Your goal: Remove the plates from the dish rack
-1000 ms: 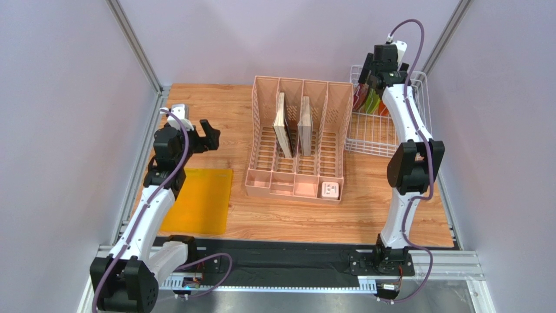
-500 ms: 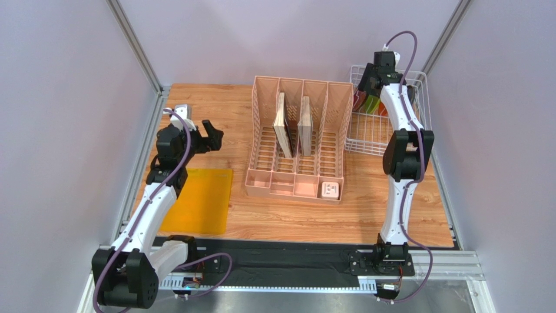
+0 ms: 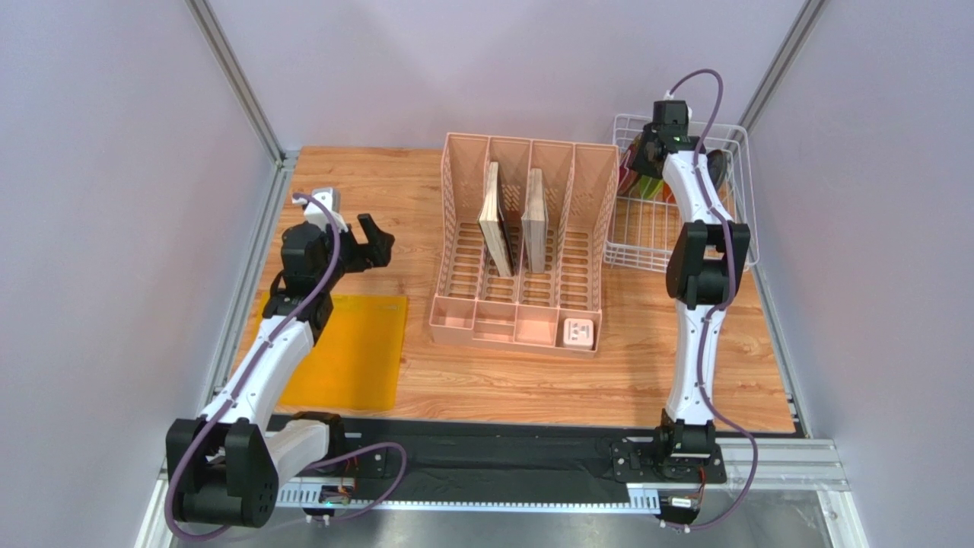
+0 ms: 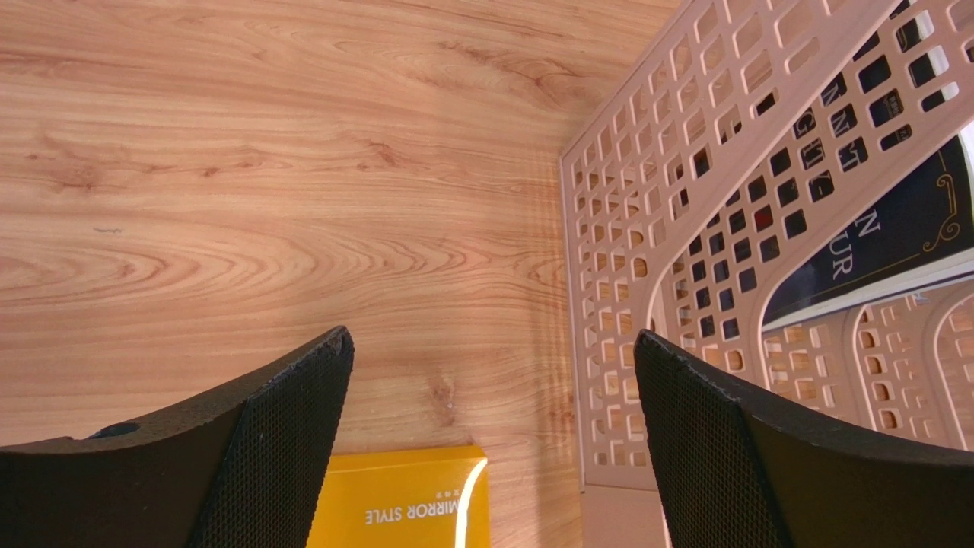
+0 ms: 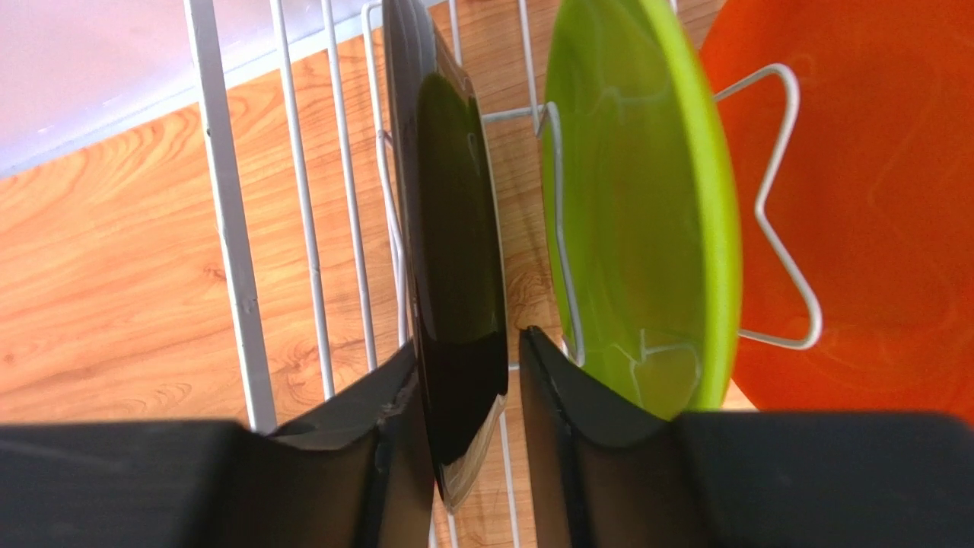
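Right wrist: dark plate (image 5: pixel 457 263) upright, edge-on.

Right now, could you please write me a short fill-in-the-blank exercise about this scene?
1. The right end effector straddles the dark plate, whose nearest neighbour in the rack is coloured ___.
2. The left end effector is ___ and holds nothing.
3. The mat is coloured ___.
Missing words: green; open; yellow.
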